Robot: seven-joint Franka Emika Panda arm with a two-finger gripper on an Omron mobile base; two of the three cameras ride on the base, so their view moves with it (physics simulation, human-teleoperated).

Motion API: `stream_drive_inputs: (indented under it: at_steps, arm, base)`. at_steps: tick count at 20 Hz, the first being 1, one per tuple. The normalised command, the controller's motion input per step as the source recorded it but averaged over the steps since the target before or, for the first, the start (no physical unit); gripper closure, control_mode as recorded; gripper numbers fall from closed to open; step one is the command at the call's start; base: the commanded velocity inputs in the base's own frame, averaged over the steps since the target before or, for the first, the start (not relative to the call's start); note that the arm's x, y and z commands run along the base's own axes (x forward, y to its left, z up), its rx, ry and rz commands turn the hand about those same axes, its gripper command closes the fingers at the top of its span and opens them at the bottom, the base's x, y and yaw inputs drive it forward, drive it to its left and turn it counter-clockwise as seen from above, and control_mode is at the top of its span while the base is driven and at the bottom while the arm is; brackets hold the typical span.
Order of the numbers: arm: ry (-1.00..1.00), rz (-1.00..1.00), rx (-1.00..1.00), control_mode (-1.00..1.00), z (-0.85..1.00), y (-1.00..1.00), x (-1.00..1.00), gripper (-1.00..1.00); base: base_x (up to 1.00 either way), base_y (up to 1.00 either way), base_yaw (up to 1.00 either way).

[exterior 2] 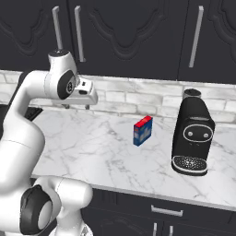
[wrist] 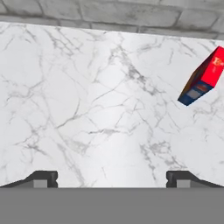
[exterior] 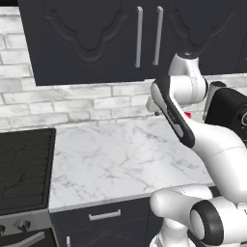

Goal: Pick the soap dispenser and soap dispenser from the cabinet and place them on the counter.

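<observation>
Hand view: the gripper (wrist: 112, 177) is seen with its jaws spread wide and nothing between them, poised over bare white marble of the counter (wrist: 87, 109). Ahead of the jaws and off to one side, a small red-topped blue box (wrist: 202, 78) stands on the slab; it is no part of the task. In the right base view the same box (exterior 2: 142, 130) lies well apart from the gripper (exterior 2: 77, 106), with a black coffee machine (exterior 2: 191, 133) farther out on that side. Above the jaws, the cabinet (exterior 2: 129, 32) is closed, its silver bar handles (exterior 2: 77, 33) untouched. Neither soap dispenser can be seen; both are judged to be behind the shut doors.

A door must be opened first, it is judged. A handle could be missed or slipped off if it is approached off-centre, since the bars are slim. The elbow could be swung against the coffee machine (exterior: 226, 113), which stands near the arm. The box could be taken by mistake.
</observation>
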Motion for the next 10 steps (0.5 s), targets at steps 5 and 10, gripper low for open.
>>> stream_drive_inputs:
  at_steps: [5,10]
  arm:
    - [-0.05,0.0,-0.05,-1.0,0.07,0.03,-0.03,-1.0]
    - [-0.08,0.0,0.0,-1.0,0.24,0.0,-0.04,-1.0]
  base:
    - [0.0,0.0,0.0]
    - [0.0,0.0,0.0]
